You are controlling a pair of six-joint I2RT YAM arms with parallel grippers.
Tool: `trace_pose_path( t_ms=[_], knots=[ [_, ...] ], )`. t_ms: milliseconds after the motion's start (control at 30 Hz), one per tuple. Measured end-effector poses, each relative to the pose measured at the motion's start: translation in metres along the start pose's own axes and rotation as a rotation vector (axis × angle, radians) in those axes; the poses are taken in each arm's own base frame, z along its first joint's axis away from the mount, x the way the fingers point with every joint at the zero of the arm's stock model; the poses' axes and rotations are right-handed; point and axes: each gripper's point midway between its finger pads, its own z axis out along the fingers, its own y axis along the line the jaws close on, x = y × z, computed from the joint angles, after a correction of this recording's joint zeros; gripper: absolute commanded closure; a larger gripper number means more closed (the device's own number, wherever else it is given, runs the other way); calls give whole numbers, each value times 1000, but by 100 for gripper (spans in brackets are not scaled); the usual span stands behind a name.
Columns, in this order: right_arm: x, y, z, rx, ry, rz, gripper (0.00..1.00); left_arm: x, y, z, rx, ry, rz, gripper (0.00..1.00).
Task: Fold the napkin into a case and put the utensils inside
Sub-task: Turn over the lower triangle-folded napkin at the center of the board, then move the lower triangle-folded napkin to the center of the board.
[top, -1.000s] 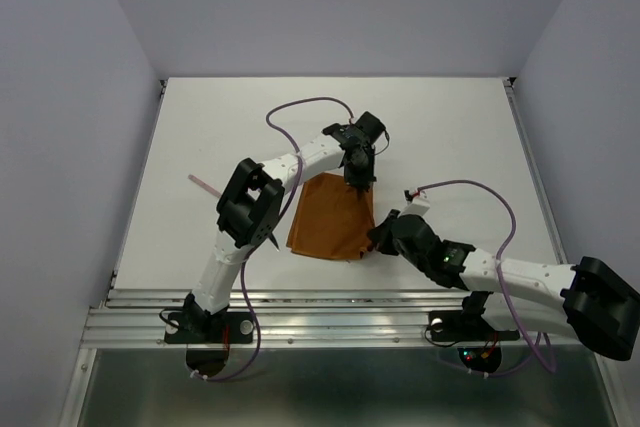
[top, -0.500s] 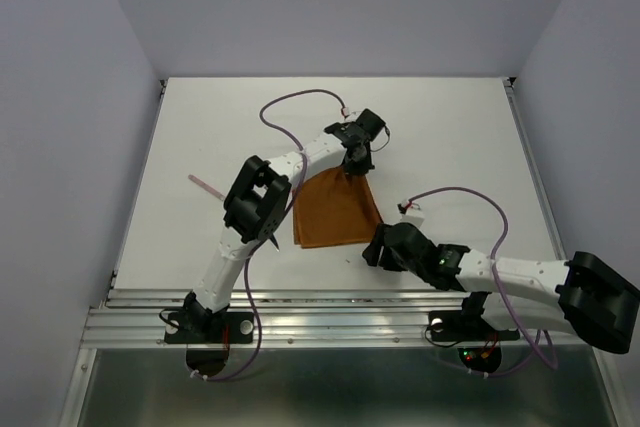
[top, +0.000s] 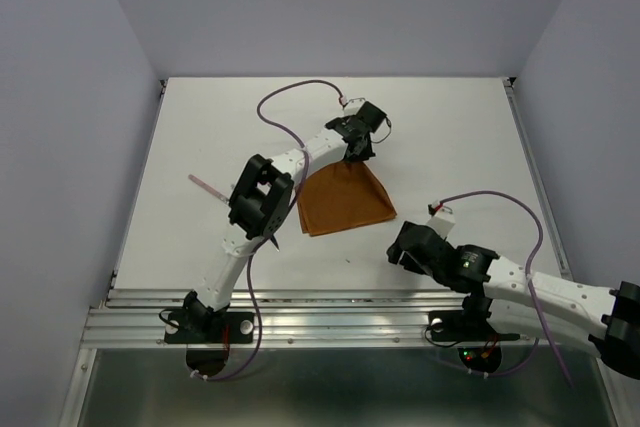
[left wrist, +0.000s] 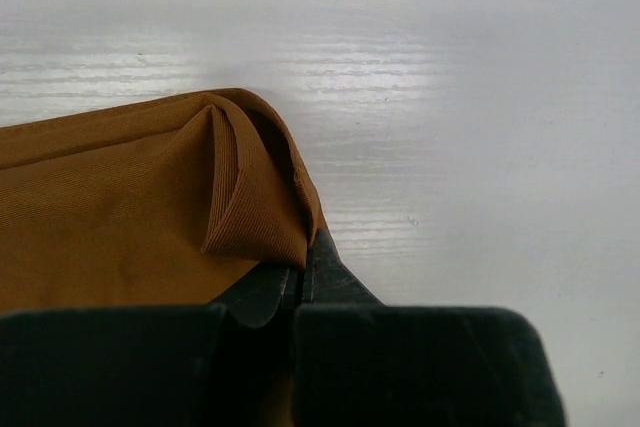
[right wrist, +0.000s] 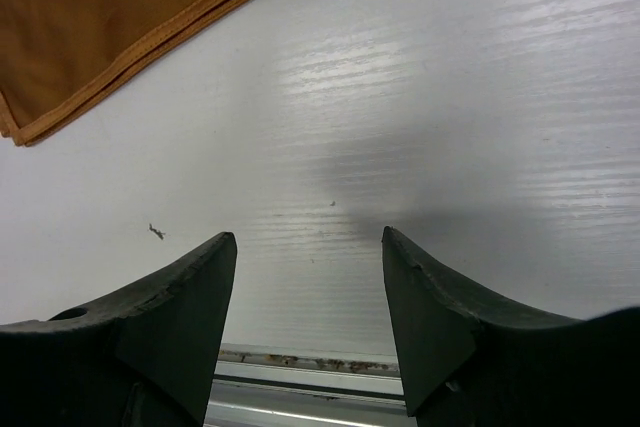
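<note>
Stick: a thin pinkish stick lies on the table, well to the left of the napkin. It is too small to tell whether it is one of the utensils, and no silver cutlery can be made out in any view.

Left gripper: the left gripper sits at the napkin's far corner. Its jaws are pressed together on a small bunched fold of cloth, and only a little fabric is in the grip.

Napkin: the napkin lies flat on the table, wide on its near side and narrowing toward the pinched far corner. Two hems lie stacked along its near right edge, so it looks folded at least once. It is not yet a slim case.

Right gripper: the right gripper is off the napkin's near right corner and clear of the cloth. Its jaws are spread wide with only bare table between them.

Napkin to grippers: the cloth is caught in the left gripper at the far corner and is apart from the right one, so it is held at a single point.

Risk, slip: the thin pinch could let go if the corner is pulled hard.

Risk, layers: nothing pins the near edge, so dragging by one corner could slide the stacked layers apart and spoil the fold.

Risk, regrasp: the flat doubled hem gives the right gripper little to catch, so it might lift only the top layer.
</note>
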Motion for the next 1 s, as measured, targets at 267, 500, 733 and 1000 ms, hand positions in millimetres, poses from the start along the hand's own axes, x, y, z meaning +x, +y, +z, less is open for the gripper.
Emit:
trace_pose_path(
  t_ms=[267, 500, 733, 1000],
  knots=[
    [-8, -7, -7, 32, -25, 20, 34, 5, -13, 11, 37, 18, 9, 25],
    [-6, -13, -9, 54, -19, 36, 35, -4, -20, 3, 64, -4, 18, 23],
    [-16, -13, -11, 47, -45, 77, 40, -54, -38, -58, 148, -119, 12, 25],
    [-97, -14, 9, 166, -62, 102, 57, -109, -28, -147, 218, -260, -45, 38]
  ],
)
